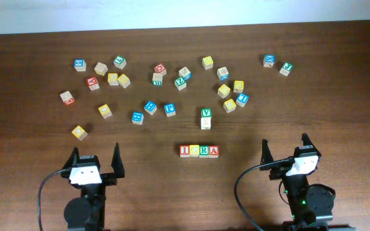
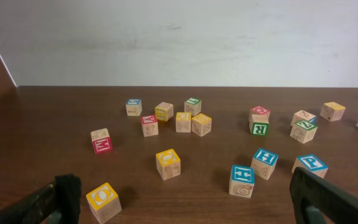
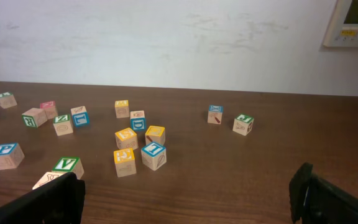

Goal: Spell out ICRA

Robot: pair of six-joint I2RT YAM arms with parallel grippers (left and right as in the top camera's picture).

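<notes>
Four task cubes stood in one row at front middle of worktop (image 1: 339, 122), touching side by side: red I cube (image 1: 185, 151), yellow C cube (image 1: 194, 151), green R cube (image 1: 204, 151), red A cube (image 1: 214, 151). You read ICRA from left to right. Green V cube (image 1: 205, 113) sat behind row, apart from it, just beside another cube (image 1: 205, 123). Your left fingers (image 1: 117, 162) were spread wide, holding nothing, left of row. Your right fingers (image 1: 266, 157) were spread also, empty, right of row. Other cubes (image 1: 169, 109) lay scattered farther back.
</notes>
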